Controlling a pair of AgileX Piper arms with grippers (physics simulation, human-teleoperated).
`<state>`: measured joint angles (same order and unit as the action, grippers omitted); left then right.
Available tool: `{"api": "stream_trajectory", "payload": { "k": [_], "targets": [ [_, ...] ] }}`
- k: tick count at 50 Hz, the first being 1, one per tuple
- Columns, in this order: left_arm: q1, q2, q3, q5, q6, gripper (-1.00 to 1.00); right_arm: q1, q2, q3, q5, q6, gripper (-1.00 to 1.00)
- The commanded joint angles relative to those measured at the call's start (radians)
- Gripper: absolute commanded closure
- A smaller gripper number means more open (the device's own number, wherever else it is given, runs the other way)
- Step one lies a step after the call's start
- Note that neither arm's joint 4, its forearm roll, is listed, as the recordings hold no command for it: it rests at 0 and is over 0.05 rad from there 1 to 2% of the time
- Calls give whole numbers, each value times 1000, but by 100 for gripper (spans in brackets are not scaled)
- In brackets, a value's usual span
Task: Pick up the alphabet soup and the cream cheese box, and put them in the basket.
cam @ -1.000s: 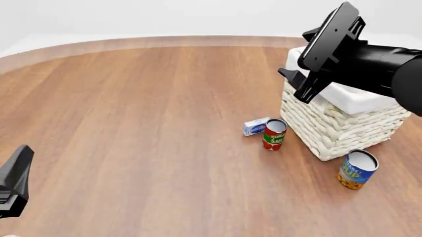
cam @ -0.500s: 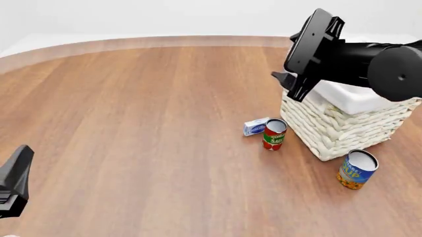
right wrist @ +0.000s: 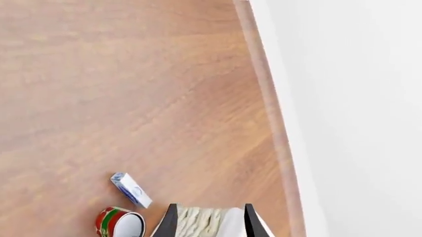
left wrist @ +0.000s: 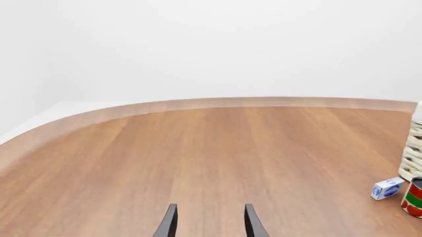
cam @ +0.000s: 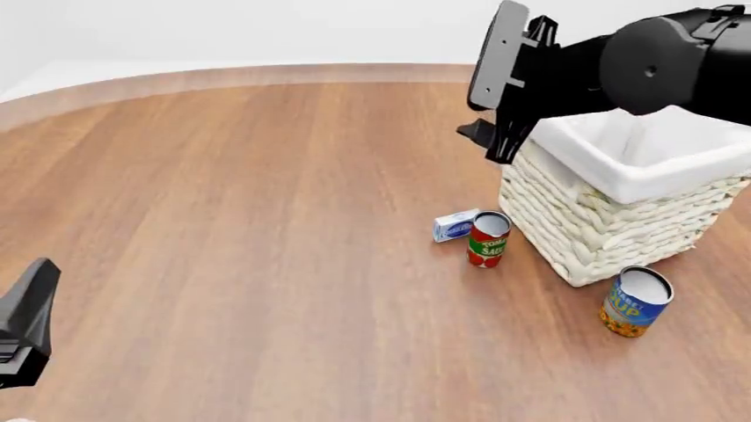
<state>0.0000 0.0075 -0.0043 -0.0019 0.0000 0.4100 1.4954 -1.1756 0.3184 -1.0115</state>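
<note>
Hovering open and empty at upper right: right gripper point(cam: 491, 132), above basket point(cam: 586, 230) corner. Lying below it at centre frame: cream cheese box point(cam: 455, 225), long axis slanting up-right. Standing lower right: soup can point(cam: 635, 302). Idling open, far lower left: left gripper point(left wrist: 209, 224).

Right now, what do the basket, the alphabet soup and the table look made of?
The basket: cream rope, matte, by its coiled woven rows, with a smooth white cloth lining folded over the rim. The alphabet soup: probably metal, a pale flat top over a glossy printed label. The table: wood or wood-look veneer, by its grain streaks.
</note>
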Motion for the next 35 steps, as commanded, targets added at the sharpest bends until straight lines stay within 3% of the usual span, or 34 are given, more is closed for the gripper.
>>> {"api": "stream_trajectory", "payload": {
  "k": [1, 3, 4, 10, 14, 15, 21, 35],
  "targets": [
    [0, 0, 0, 0, 0, -100, 27, 56, -106, 153, -39, -100],
    [0, 0, 0, 0, 0, -100, 5, 89, -129, 194, -79, -100],
    [0, 0, 0, 0, 0, -100, 24, 87, -140, 212, -60, -100],
    [0, 0, 0, 0, 0, -100, 22, 112, -153, 273, -111, -100],
    [0, 0, 0, 0, 0, -100, -29, 167, -229, 311, -143, -100],
    [0, 0, 0, 0, 0, -100, -46, 176, -224, 310, -173, -100],
    [0, 0, 0, 0, 0, -100, 12, 196, -293, 397, -123, -100],
    [0, 0, 0, 0, 0, -100, 15, 279, -426, 468, -137, -100]
  ]
}}
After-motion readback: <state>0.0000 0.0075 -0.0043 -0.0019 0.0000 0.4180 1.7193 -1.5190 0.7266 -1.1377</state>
